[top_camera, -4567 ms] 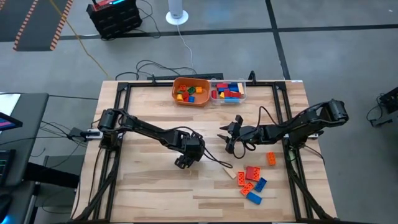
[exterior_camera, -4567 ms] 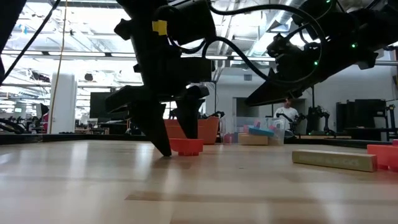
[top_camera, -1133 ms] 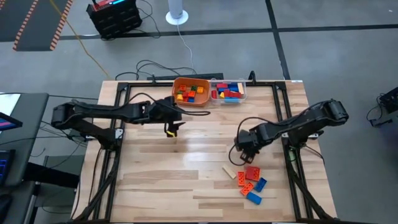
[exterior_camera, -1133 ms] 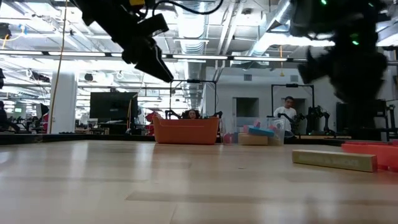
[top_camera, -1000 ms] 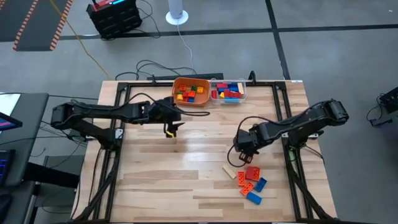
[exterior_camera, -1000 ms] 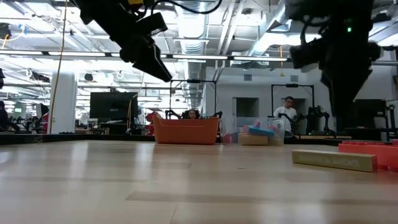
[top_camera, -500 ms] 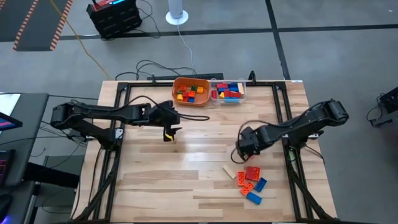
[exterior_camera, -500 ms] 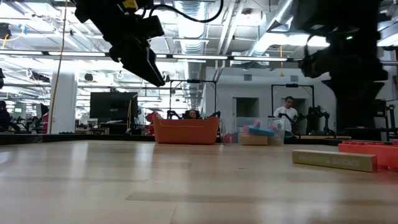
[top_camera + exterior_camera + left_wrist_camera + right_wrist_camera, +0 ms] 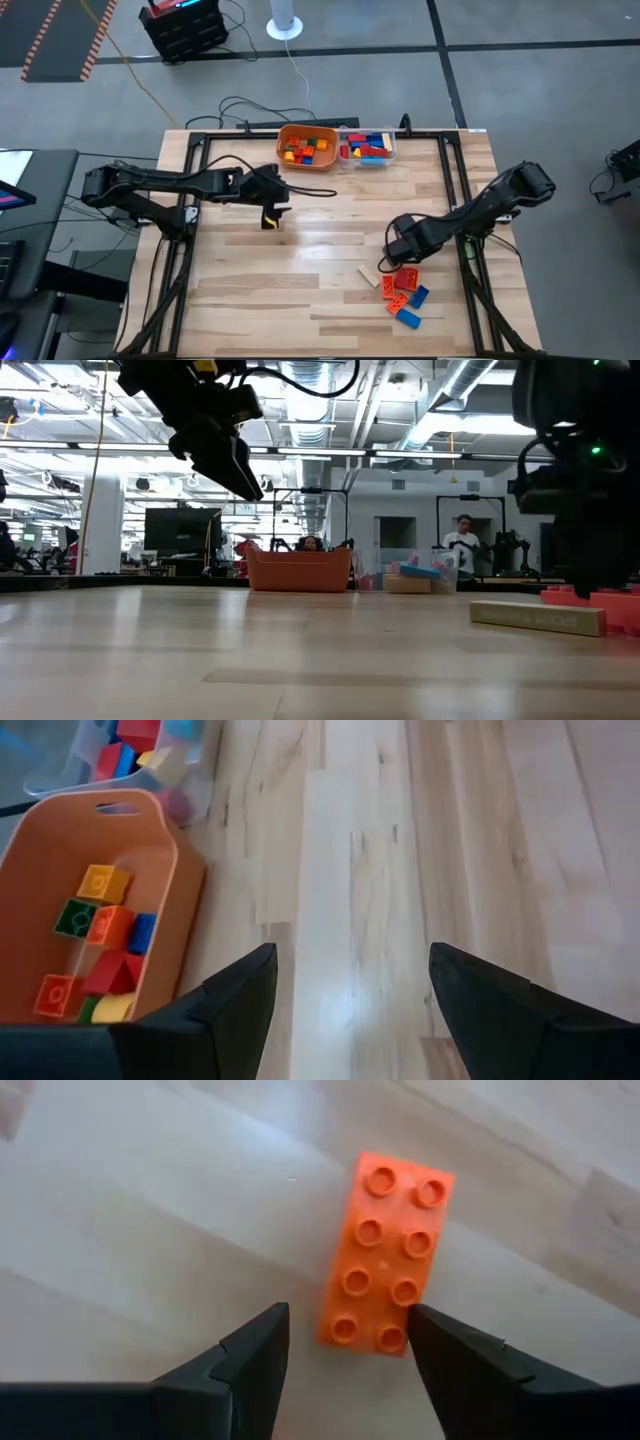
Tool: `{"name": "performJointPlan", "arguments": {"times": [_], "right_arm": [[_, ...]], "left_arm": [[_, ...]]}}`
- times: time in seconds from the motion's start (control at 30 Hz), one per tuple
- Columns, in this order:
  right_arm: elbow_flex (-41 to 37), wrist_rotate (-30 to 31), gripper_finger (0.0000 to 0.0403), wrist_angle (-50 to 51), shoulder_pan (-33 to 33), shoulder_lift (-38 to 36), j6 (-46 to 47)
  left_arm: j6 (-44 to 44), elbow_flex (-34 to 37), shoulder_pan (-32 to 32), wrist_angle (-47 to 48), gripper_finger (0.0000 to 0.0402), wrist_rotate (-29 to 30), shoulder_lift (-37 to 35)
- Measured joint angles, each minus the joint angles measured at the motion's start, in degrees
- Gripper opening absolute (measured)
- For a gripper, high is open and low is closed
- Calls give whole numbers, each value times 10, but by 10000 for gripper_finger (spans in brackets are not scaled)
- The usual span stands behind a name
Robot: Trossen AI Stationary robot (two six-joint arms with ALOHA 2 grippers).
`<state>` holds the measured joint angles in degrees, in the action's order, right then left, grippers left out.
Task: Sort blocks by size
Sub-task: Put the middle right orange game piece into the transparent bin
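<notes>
My right gripper (image 9: 398,262) is open, low over the table beside the loose pile of blocks (image 9: 404,295). In the right wrist view its fingertips (image 9: 350,1320) stand on either side of the near end of an orange two-by-four brick (image 9: 385,1255) lying flat, studs up. One fingertip (image 9: 425,1325) is right at the brick's corner; I cannot tell whether it touches. A tan long block (image 9: 370,276) lies on the pile's left side. My left gripper (image 9: 270,218) is open and empty, raised near the orange bowl (image 9: 307,147).
The orange bowl (image 9: 70,920) holds several small cubes. The clear container (image 9: 367,146) beside it holds longer blocks. Both stand at the table's far edge. Bare wood lies between the arms. The low view shows the tan block (image 9: 537,617) and red blocks (image 9: 605,603) at the right.
My right gripper has gone toward the table's near edge and down, to the far side of the block pile, fingers still open. My left gripper has risen and moved toward the bowl. An orange brick has gone from its place to the right of the pile.
</notes>
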<state>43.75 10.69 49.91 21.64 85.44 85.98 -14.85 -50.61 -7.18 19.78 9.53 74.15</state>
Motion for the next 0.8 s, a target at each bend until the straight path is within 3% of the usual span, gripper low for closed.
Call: {"name": "performJointPlan", "arguments": {"times": [0.27,0.8], "right_arm": [[2,0,244,-20,-22,55,-62],[8,29,231,-36,-50,49,-161]], "left_arm": [[-3,0,0,0,254,-2,0],[6,0,0,7,254,-1,0]]}}
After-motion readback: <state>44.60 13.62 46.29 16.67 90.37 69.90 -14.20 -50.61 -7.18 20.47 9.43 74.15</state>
